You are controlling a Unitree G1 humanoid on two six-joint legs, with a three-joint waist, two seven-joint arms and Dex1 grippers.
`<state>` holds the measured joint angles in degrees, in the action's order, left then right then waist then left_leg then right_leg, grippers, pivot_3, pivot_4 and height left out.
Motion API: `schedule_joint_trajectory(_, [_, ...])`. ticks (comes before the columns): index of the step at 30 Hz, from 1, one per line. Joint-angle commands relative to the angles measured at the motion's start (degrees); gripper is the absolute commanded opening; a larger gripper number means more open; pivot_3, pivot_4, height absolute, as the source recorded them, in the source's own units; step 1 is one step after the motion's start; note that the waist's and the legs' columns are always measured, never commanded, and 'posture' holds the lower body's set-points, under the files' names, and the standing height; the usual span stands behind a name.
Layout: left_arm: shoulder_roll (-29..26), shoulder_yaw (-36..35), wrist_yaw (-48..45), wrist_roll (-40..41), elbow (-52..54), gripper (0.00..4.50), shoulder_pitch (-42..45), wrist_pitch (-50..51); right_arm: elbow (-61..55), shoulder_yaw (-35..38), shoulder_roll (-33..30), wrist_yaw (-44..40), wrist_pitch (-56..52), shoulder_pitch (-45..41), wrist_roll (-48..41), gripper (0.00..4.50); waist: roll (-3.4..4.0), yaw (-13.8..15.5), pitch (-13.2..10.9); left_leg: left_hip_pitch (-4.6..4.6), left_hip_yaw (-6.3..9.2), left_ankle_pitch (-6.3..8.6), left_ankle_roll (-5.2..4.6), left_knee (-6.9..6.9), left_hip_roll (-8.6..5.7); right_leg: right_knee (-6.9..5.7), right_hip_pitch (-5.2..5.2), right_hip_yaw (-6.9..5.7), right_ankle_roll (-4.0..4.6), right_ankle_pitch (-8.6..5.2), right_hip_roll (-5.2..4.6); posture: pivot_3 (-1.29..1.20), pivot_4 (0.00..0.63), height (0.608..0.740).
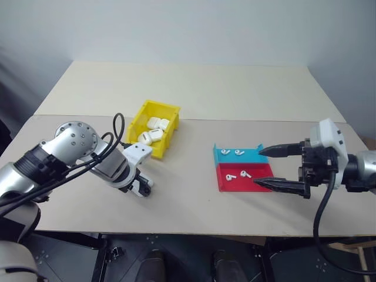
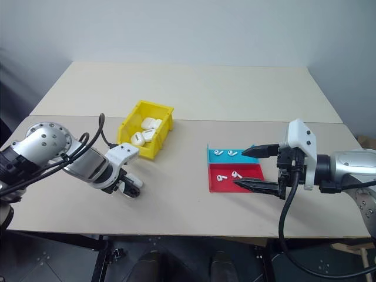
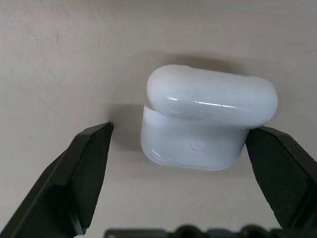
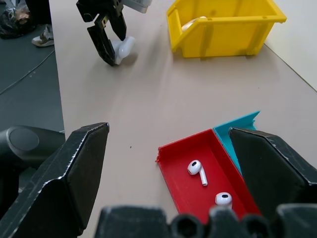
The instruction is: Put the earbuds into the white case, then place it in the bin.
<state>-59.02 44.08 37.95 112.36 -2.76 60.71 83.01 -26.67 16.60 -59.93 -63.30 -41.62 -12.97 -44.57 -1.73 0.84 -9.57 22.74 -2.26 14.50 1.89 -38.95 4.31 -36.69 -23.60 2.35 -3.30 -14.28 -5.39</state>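
Observation:
A white case point(image 3: 208, 119) lies on the table with its lid open, between the fingers of my left gripper point(image 1: 143, 188), which points down at it. One finger point(image 3: 270, 153) touches the case and a gap remains at the other finger point(image 3: 89, 153), so the gripper is open. Earbuds lie in the flat tray: two point(image 1: 232, 153) in its blue half and two point(image 1: 238, 175) in its red half. My right gripper point(image 1: 258, 167) stands open and level at the tray's right edge, holding nothing. The yellow bin point(image 1: 154, 107) stands behind the left gripper.
Several other white cases point(image 1: 154, 130) lie inside the bin. The blue-and-red tray point(image 1: 249, 160) sits right of centre. A seam between two tabletops runs across behind the bin. Bare table lies between the bin and the tray.

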Motion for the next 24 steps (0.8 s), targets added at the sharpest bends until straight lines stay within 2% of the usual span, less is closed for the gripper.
schedule_joint_trajectory(1, [-0.4, -0.2, -1.6, 0.6, 1.6, 3.56, 0.1, -0.1, -1.2, 2.2, -0.2, 0.3, 1.2, -0.2, -0.5, 4.50, 0.00, 0.0, 0.0, 0.00, 0.00, 0.00, 0.00, 0.00, 0.00, 0.00, 0.00, 0.00, 0.00, 0.00, 0.00, 0.00, 0.150, 0.740])
schedule_joint_trajectory(2, [-0.5, 0.0, -1.9, 0.6, 1.5, 3.21, 0.5, 0.1, -1.2, 2.1, -0.1, 0.5, 1.3, -0.2, -0.4, 4.50, 0.00, 0.0, 0.0, 0.00, 0.00, 0.00, 0.00, 0.00, 0.00, 0.01, 0.00, 0.00, 0.00, 0.00, 0.00, 0.00, 0.150, 0.740])
schedule_joint_trajectory(4, [-0.9, 0.1, -2.2, 0.6, 1.3, 2.81, 1.0, 0.3, -1.0, 1.6, 0.1, 0.7, 1.3, -0.5, -0.2, 4.50, 0.00, -0.1, 0.0, 0.01, 0.00, 0.00, 0.00, 0.01, 0.00, 0.02, 0.00, 0.00, 0.00, 0.00, 0.00, 0.00, 0.150, 0.740])
schedule_joint_trajectory(9, [-2.7, -0.9, -1.6, 0.6, 3.8, 2.81, 0.7, -1.0, -0.9, 0.6, 0.6, 1.3, 2.0, -0.8, 0.6, 4.50, -0.03, -0.1, 0.0, 0.02, 0.00, 0.00, 0.00, 0.01, 0.00, 0.02, -0.01, 0.00, 0.00, 0.00, 0.00, 0.00, 0.150, 0.740])
schedule_joint_trajectory(13, [-6.6, -5.4, -0.5, 0.6, 12.3, 2.81, -2.2, -6.3, -0.9, 0.7, 1.0, 1.2, 2.6, -0.2, 1.1, 4.50, -0.04, -0.3, 0.0, 0.06, 0.00, 0.00, 0.00, 0.01, 0.00, 0.03, -0.05, 0.01, 0.00, 0.00, 0.00, 0.00, 0.150, 0.740])
schedule_joint_trajectory(15, [-9.3, -10.4, -3.1, 0.6, 15.9, 2.81, -3.7, -9.0, -0.6, 0.5, 1.1, 1.1, 3.1, -0.3, 1.4, 4.50, -0.06, -0.3, 0.0, 0.09, 0.00, 0.00, 0.01, 0.02, 0.01, 0.01, -0.11, 0.01, 0.00, 0.00, 0.00, 0.00, 0.150, 0.740])
schedule_joint_trajectory(20, [-15.4, -25.9, -19.5, 0.6, 21.7, 2.81, -8.6, -12.7, 0.8, -0.5, 1.9, 0.8, 5.1, -1.4, 2.6, 4.50, -0.07, -0.2, 0.0, 0.17, -0.05, -0.02, 0.03, 0.02, 0.01, -0.03, -0.25, 0.02, 0.00, 0.00, 0.00, 0.00, 0.150, 0.740])
schedule_joint_trajectory(23, [-16.7, -38.1, -25.9, 0.6, 26.7, 2.81, -16.4, -17.4, 2.1, -1.4, 2.4, 0.5, 6.3, -2.6, 3.6, 4.50, -0.06, -0.2, 0.0, 0.16, -0.12, -0.02, 0.03, 0.08, 0.01, 0.02, -0.27, 0.06, 0.00, 0.00, -0.01, 0.00, 0.150, 0.740])
schedule_joint_trajectory(24, [-15.6, -42.7, -27.0, -1.0, 28.5, 2.81, -19.7, -19.5, 2.5, -1.7, 2.5, 0.4, 6.6, -3.2, 3.8, 4.50, -0.06, -0.2, 0.0, 0.18, -0.13, -0.02, 0.03, 0.08, 0.01, -0.01, -0.32, 0.06, 0.00, 0.00, -0.01, 0.00, 0.150, 0.740])
